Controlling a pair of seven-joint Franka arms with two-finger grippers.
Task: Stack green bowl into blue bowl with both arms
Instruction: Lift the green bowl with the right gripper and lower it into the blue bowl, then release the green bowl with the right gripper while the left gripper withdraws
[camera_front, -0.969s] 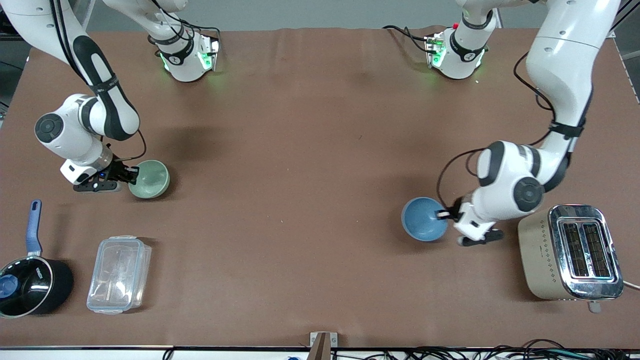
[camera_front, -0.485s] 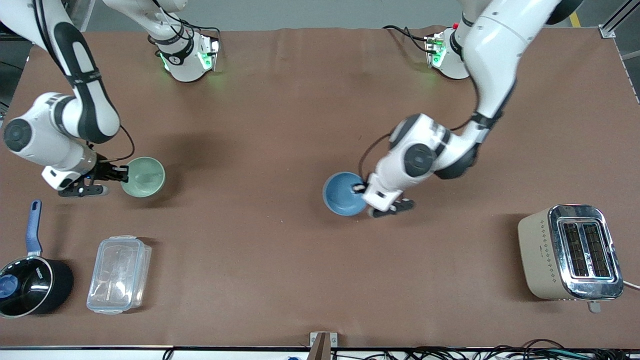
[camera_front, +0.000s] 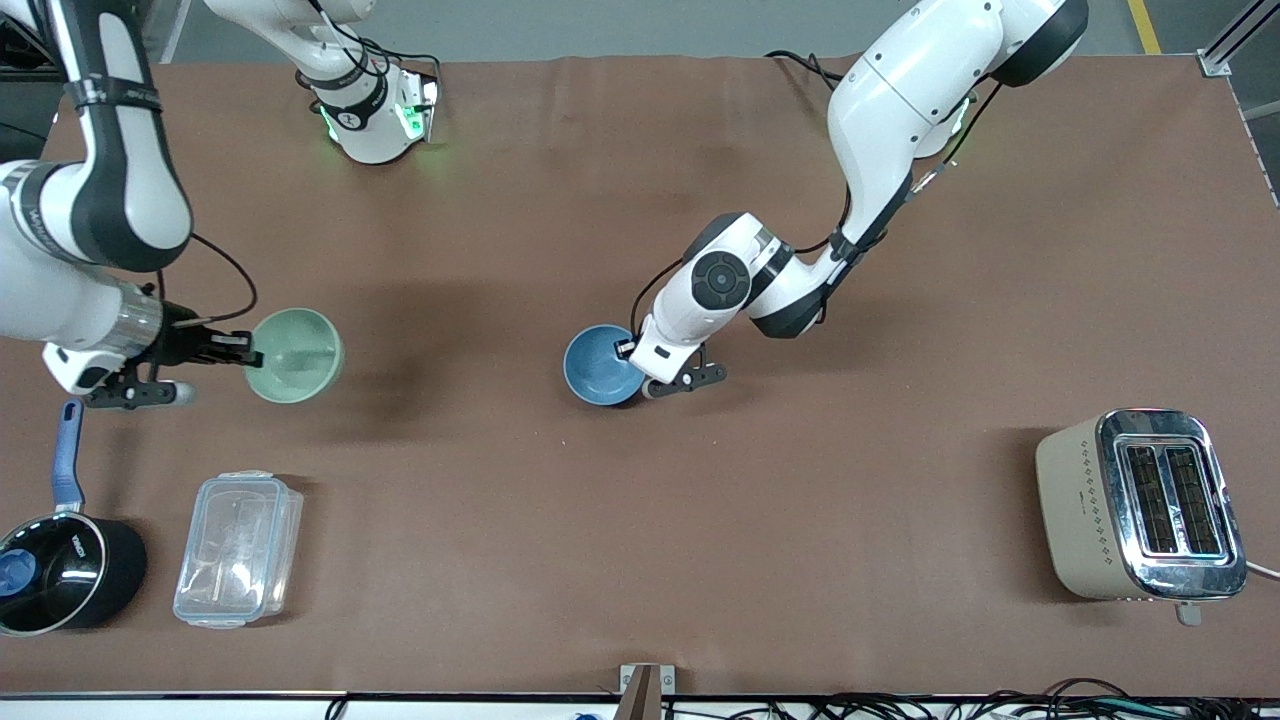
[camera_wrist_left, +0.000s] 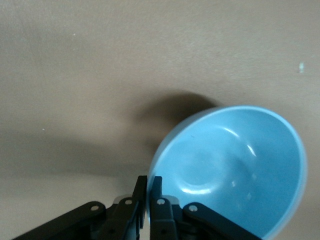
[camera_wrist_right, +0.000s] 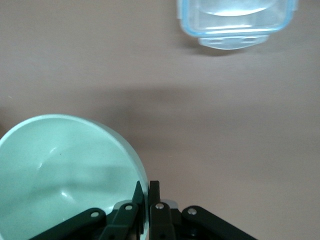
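The pale green bowl (camera_front: 294, 354) hangs above the table toward the right arm's end, tilted. My right gripper (camera_front: 245, 354) is shut on its rim; the right wrist view shows the bowl (camera_wrist_right: 65, 175) with the rim pinched at my right gripper (camera_wrist_right: 148, 192). The blue bowl (camera_front: 602, 364) is near the table's middle, low over or on the surface. My left gripper (camera_front: 632, 350) is shut on its rim; the left wrist view shows the bowl (camera_wrist_left: 235, 165) with the rim pinched at my left gripper (camera_wrist_left: 149, 187).
A clear lidded plastic box (camera_front: 238, 549) and a black saucepan with a blue handle (camera_front: 60, 560) sit near the front camera at the right arm's end. A beige toaster (camera_front: 1140, 503) stands at the left arm's end. The box also shows in the right wrist view (camera_wrist_right: 235, 20).
My left arm has carried the blue bowl from beside the toaster to near the table's middle. My right arm has lifted the green bowl well up, its wrist drawing toward the table's end.
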